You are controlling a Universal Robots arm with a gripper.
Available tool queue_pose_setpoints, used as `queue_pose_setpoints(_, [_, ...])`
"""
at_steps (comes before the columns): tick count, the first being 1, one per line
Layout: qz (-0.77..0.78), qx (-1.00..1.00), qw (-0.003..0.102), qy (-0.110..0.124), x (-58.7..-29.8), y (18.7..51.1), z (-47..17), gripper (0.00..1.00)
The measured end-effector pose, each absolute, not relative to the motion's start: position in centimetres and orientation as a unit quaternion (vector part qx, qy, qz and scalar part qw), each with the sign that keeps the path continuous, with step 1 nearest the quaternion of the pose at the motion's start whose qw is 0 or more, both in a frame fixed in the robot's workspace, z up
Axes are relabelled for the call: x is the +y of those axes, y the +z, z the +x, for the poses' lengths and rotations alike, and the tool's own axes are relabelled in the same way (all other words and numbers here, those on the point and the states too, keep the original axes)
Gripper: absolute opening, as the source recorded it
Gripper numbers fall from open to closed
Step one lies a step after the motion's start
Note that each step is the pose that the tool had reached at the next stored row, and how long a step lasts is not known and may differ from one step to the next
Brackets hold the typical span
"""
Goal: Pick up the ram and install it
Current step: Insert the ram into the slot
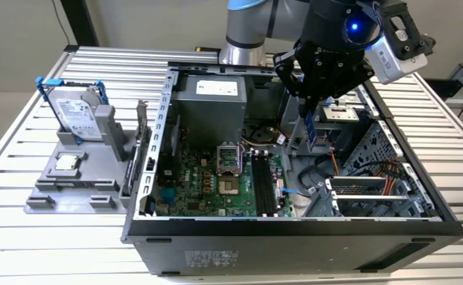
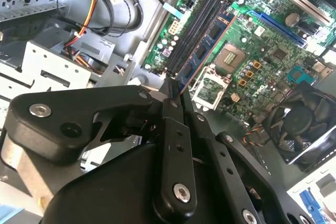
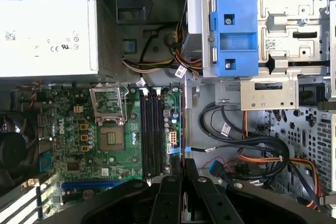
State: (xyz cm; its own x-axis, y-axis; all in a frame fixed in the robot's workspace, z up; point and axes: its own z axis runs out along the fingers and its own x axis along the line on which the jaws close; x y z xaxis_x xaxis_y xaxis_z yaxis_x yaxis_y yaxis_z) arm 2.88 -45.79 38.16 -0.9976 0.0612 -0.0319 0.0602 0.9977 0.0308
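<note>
Slats of pale metal form the table (image 1: 25,249), and at the exterior view's left, well apart from the pincer (image 1: 309,110), a grey plastic tray (image 1: 65,196) carries an upright silver hard drive in a blue-tabbed bracket (image 1: 81,116) and a small square silver processor chip (image 1: 69,161). Nearer the pincer stands an open black computer case (image 1: 295,243) with a green motherboard (image 1: 199,184) on its floor. Long black memory slots (image 1: 264,184) lie below the pincer and slightly toward the exterior view's left of it. The black pincer is clamped on the ram (image 1: 311,127), a long, thin, dark blue circuit-board stick that hangs upright from the fingertips inside the case. In the second wrist view the ram (image 2: 207,45) runs out from the closed pincer (image 2: 174,90) just beside the slots (image 2: 197,22), parallel to them, not seated in any slot.
</note>
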Motion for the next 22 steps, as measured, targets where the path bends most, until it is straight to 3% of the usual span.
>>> queue_pose_setpoints(22, [0.042,0.999,0.017,0.015,-45.8,35.5,2.9,0.00])
